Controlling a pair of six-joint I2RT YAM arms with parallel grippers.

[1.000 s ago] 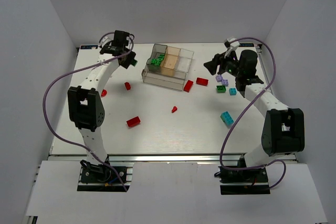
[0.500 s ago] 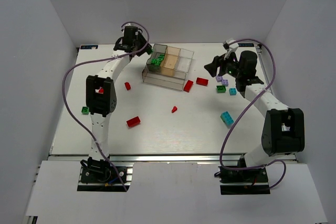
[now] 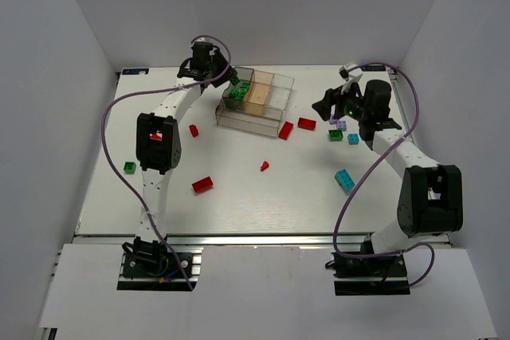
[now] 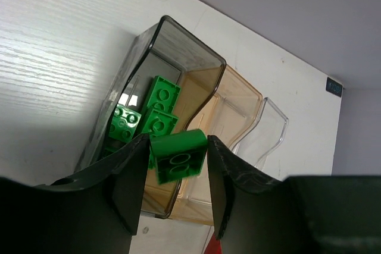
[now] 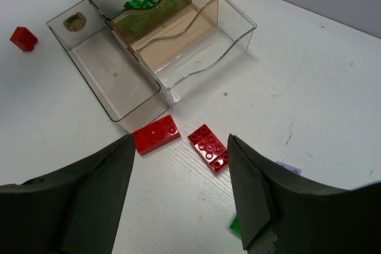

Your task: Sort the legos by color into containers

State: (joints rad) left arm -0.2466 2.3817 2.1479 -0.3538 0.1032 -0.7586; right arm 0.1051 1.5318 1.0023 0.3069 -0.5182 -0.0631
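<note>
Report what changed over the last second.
The left gripper, now opening around a green brick, swung right from beside the tray to above its green-filled compartment. The right gripper stayed open and nearly still; the loose bricks did not move.

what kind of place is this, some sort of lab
Probably a robotics lab test cell: a left arm and right arm mounted at a white table, plain white walls boxing it in, and the left gripper releasing a green lego by a clear tray.
</note>
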